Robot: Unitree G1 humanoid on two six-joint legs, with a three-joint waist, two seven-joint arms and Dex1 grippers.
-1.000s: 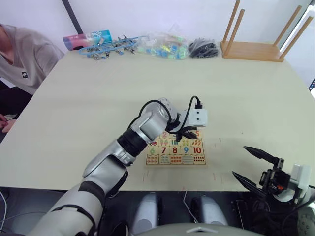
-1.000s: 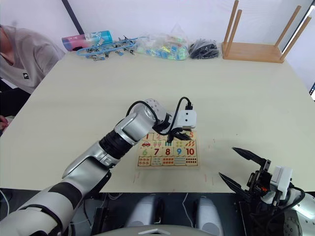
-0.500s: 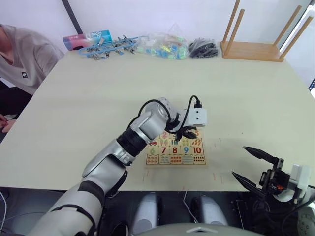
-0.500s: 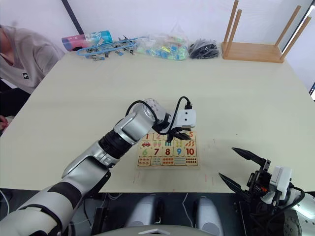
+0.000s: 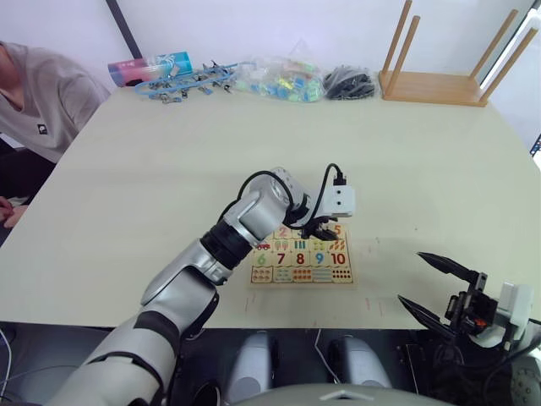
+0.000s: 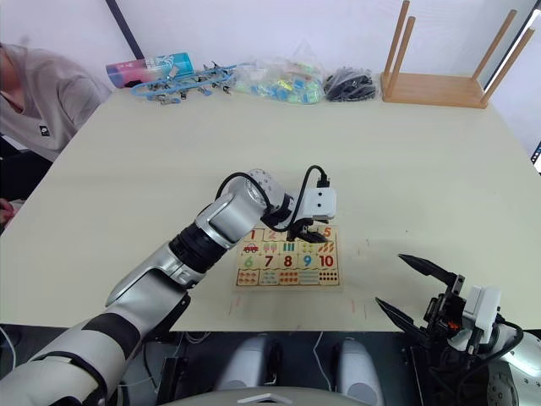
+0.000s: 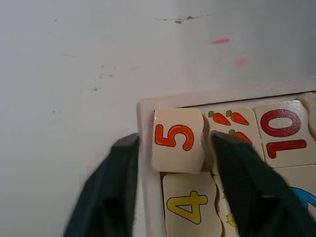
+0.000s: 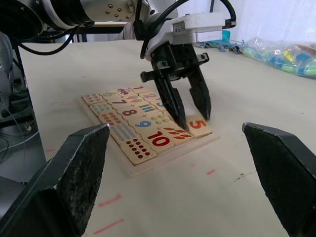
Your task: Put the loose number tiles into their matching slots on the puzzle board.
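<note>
My left gripper (image 7: 170,148) hangs released over the puzzle board's (image 5: 302,260) far right corner on the counter (image 5: 169,169), fingers straddling the 5 tile (image 7: 177,139), which sits slightly askew above the 4 tile (image 7: 190,207). My right gripper (image 5: 435,283) hangs released above the counter's near right part.

A pale beige table (image 5: 169,169) is seen across most of the frame. The puzzle board (image 5: 301,275) lies flat on it at lower centre, near the front edge. Along the far edge, from upper left to upper right, are laid a turquoise-and-pink tube (image 5: 150,66), blue clips (image 5: 186,82), a bag of coloured pieces (image 5: 279,78), a black bundle (image 5: 349,83) and an upturned wooden stool (image 5: 444,85).
</note>
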